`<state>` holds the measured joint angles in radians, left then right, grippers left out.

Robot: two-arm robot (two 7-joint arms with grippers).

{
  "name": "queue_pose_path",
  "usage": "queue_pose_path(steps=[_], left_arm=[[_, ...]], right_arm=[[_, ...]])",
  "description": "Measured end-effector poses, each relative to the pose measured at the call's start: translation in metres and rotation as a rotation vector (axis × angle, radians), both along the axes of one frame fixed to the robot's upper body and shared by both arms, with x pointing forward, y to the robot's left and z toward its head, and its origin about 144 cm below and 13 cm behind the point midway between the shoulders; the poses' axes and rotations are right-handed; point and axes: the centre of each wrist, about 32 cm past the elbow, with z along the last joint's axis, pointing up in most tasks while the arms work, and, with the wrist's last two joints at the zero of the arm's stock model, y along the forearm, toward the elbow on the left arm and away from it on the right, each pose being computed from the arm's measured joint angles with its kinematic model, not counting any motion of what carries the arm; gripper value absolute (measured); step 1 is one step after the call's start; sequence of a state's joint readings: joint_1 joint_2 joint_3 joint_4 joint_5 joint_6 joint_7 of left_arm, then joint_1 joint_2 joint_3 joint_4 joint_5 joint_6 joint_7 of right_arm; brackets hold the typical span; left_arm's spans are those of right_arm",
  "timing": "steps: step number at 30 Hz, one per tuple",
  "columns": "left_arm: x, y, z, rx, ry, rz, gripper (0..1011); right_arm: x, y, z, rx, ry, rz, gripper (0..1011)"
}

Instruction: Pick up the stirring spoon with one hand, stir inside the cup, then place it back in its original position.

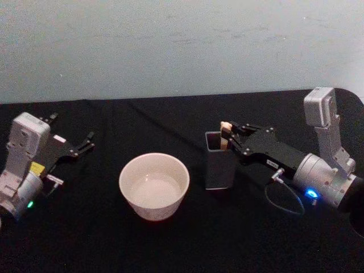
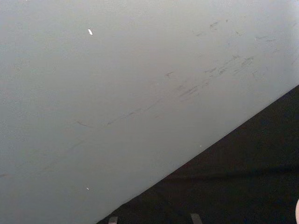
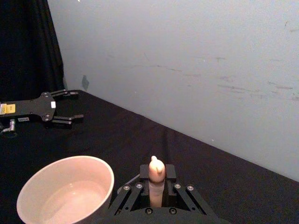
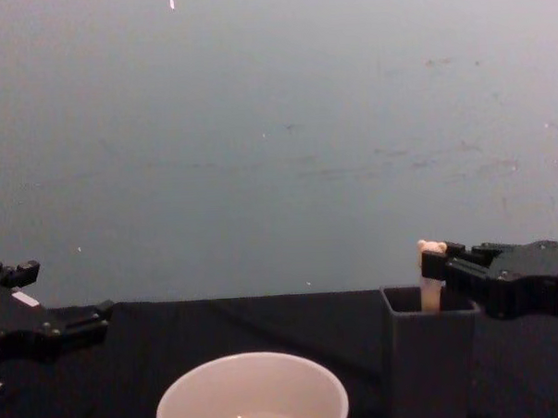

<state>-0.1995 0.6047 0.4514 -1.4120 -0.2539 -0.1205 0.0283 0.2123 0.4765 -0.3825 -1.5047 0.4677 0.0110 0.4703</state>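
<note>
I am reaching my right end effector [image 1: 226,136] over the top of the dark grey holder [image 1: 218,162], and its fingers are starting to open around the cream handle of the spoon [image 1: 224,135]. The spoon is standing upright inside the holder, with only the handle and its small bear head coming out above the rim. In the chest view, the bear head [image 4: 430,249] is showing just above the holder [image 4: 429,360], and my right end effector [image 4: 441,269] is coming in from the right side and touching the handle. In the right wrist view, the handle [image 3: 156,179] is sitting between my two black fingers [image 3: 133,196], which are easing off it on both sides. The white cup [image 1: 154,185] is standing on the black worktop [image 1: 182,239] just beside the holder, on its left side, and they are not touching. The lower part of the spoon is hidden inside the holder, so I cannot tell how the bowl of the spoon is lying. My left end effector [image 1: 85,143] is resting at the left side of the worktop, well apart from the cup, with its fingers spread open and holding nothing.
</note>
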Motion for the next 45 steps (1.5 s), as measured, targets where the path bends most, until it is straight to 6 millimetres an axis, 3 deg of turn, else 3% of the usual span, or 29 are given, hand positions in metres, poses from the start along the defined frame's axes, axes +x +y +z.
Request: queue_pose_path(steps=[4, 23, 30, 36, 45], left_arm=[[0.000, 0.000, 0.000, 0.000, 0.000, 0.000, 1001], [0.000, 0.000, 0.000, 0.000, 0.000, 0.000, 1001], [0.000, 0.000, 0.000, 0.000, 0.000, 0.000, 1001], [0.000, 0.000, 0.000, 0.000, 0.000, 0.000, 1001], [0.000, 0.000, 0.000, 0.000, 0.000, 0.000, 1001]], right_arm=[[0.000, 0.000, 0.000, 0.000, 0.000, 0.001, 222], [0.000, 0.000, 0.000, 0.002, -0.002, 0.003, 844], [0.000, 0.000, 0.001, 0.004, -0.005, 0.005, 1002], [0.002, 0.000, 0.012, 0.028, -0.070, 0.013, 1003], [0.007, -0.009, 0.046, 0.110, -0.252, -0.071, 1003]])
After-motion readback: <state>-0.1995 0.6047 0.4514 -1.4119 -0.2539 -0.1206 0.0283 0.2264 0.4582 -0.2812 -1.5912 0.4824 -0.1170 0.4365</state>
